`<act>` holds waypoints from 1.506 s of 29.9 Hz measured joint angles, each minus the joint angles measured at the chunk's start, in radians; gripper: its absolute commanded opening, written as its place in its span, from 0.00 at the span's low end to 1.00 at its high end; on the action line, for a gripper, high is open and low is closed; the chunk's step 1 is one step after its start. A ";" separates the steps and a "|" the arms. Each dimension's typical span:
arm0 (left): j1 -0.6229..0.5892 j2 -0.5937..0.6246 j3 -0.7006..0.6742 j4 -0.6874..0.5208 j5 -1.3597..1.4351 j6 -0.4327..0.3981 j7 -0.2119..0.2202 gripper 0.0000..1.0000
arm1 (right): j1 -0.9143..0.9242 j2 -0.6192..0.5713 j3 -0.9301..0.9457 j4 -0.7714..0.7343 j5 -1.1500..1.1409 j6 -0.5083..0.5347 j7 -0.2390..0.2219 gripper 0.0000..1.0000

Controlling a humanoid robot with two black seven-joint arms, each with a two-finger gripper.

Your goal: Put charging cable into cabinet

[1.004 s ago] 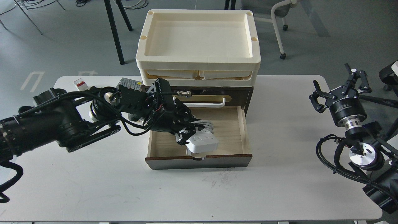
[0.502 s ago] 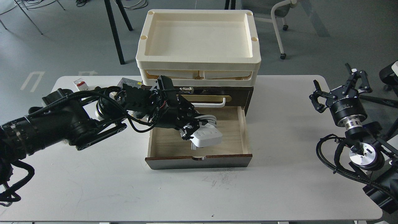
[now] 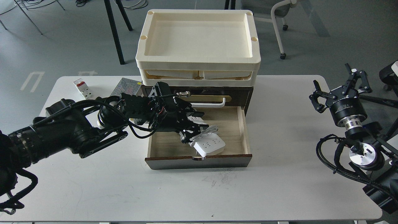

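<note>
The charging cable (image 3: 210, 143), a white power strip with its cord (image 3: 205, 129) coiled around the middle, sits low inside the open bottom drawer (image 3: 230, 124) of the dark brown cabinet (image 3: 241, 93), its free end near the drawer's front wall. My left gripper (image 3: 188, 136) reaches into the drawer from the left and is opening at the strip's middle; the strip's far part is hidden by the gripper. My right gripper (image 3: 339, 84) is open and empty, held above the table's right edge, far from the cabinet.
Two stacked cream trays (image 3: 199, 67) rest on top of the cabinet. A white handle (image 3: 214, 104) on a brass plate sits above the drawer. A small breaker block (image 3: 82, 88) and a perforated metal box (image 3: 126, 86) lie at the back left. Chairs stand beyond the table.
My left gripper has lowered with the power strip, turning it flatter and moving it down into the drawer, slightly to the right. The right arm has not moved.
</note>
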 measured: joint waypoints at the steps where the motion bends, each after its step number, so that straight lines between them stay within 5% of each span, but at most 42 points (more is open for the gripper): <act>1: 0.001 0.003 -0.008 -0.009 0.000 0.026 -0.007 0.95 | 0.000 0.000 0.000 0.000 0.000 0.000 0.000 1.00; 10: 0.005 0.060 -0.213 -0.146 -0.565 0.101 -0.032 0.95 | 0.000 0.000 0.000 0.000 0.000 0.000 0.000 1.00; 19: 0.015 0.118 -0.581 -0.151 -1.160 -0.190 -0.033 0.95 | 0.000 -0.001 -0.001 0.000 0.000 0.000 0.000 1.00; 25: 0.017 0.156 -0.601 0.002 -1.519 -0.274 -0.033 0.96 | 0.000 -0.001 -0.001 0.000 0.000 0.000 0.000 1.00; 32: 0.024 0.145 -0.605 0.349 -1.909 -0.440 -0.033 0.97 | 0.003 0.000 0.000 0.000 0.000 0.003 -0.002 1.00; 38: 0.094 0.116 -0.597 0.513 -2.154 -0.460 -0.033 0.99 | 0.007 0.000 0.007 -0.003 0.000 -0.003 -0.004 1.00; 45: 0.209 0.096 -0.594 0.570 -2.178 -0.460 -0.033 0.99 | 0.007 0.000 0.005 -0.006 0.000 -0.008 -0.006 1.00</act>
